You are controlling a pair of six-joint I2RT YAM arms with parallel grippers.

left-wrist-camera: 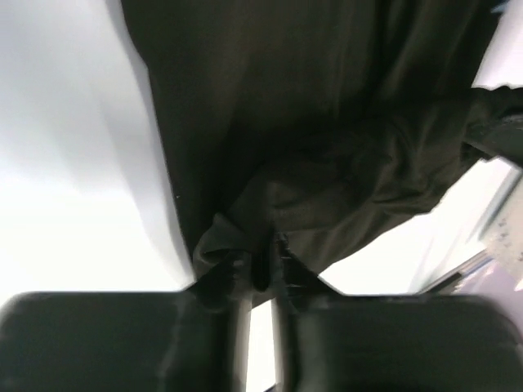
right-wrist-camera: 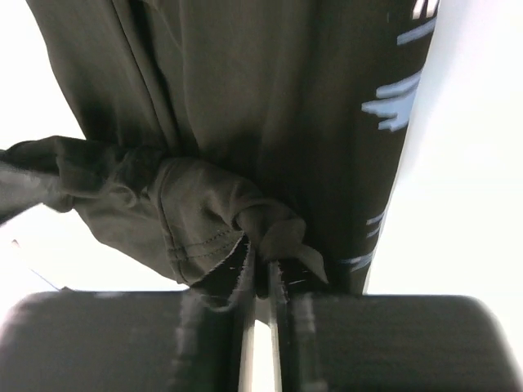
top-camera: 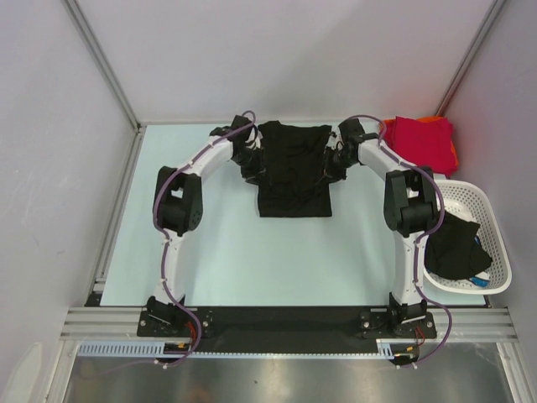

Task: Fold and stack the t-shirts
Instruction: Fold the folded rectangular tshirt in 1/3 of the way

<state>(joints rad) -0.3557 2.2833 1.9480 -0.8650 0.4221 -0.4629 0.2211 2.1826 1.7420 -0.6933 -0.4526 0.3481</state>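
Between the left gripper (top-camera: 251,153) and right gripper (top-camera: 334,159) the black t-shirt (top-camera: 294,180) is lying flat, running lengthwise front-to-back, hem pointing toward the arm bases (top-camera: 168,319) — right gripper is pinching a sleeve; left gripper's hold — I cannot tell.

The pale mint table (top-camera: 226,252) carries a black t-shirt (top-camera: 292,172) spread flat at upper centre, a red t-shirt (top-camera: 424,143) in an orange basket in the upper right corner, and a white lattice basket (top-camera: 478,201) at the right edge.
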